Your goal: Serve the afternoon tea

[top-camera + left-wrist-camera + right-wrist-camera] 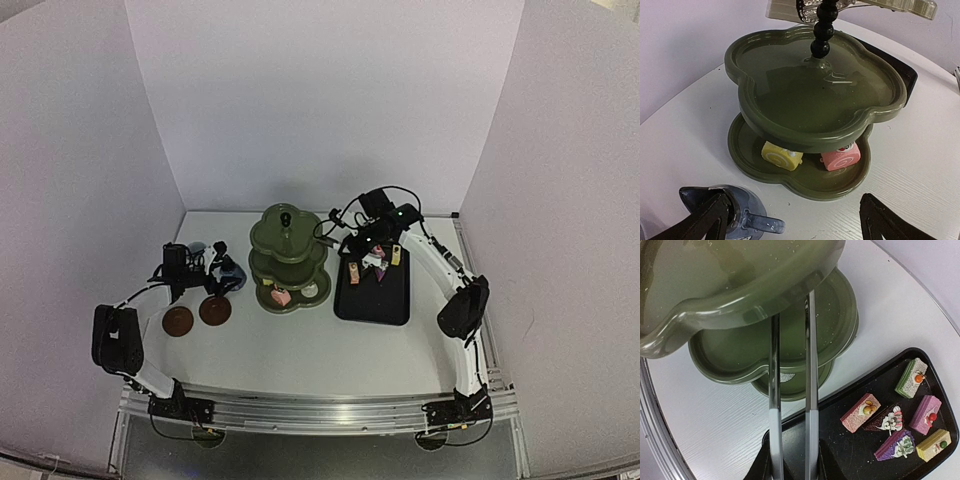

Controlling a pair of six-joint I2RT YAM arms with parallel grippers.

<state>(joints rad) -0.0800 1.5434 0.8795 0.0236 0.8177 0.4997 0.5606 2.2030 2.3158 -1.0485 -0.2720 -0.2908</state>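
The serving looks partway through to me. In the overhead view the olive stand [287, 258] sits mid-frame on the bench [300, 350]. A yellow roll [782, 156] and a pink roll [841, 156] are on its bottom tier, and the middle tier is bare. Just right of the stand, the black tray [377, 305] carries six small cakes [860, 413].

The right tool [792, 462] is clamped tight on the handle end of the metal tongs [811, 390]. Their two arms run up the frame toward the stand. The tips are hidden behind the rim of an upper tier, so I cannot tell whether they carry anything (nothing shows between the arms lower down).

The left tool [792, 212] gapes wide and holds nothing. The blue jug [742, 212] stands on the bench right beside the finger [705, 220] at the lower left of the wrist view, with its handle poking into the gap. Two brown coasters [178, 320] lie bare just below it in the overhead view.

My guess is that two steps are open. The tongs need to swing back toward the lower right, over the tray, and pinch a cake by its long sides. The left tool needs to centre on the jug before closing, because a one-sided nudge could tip it.
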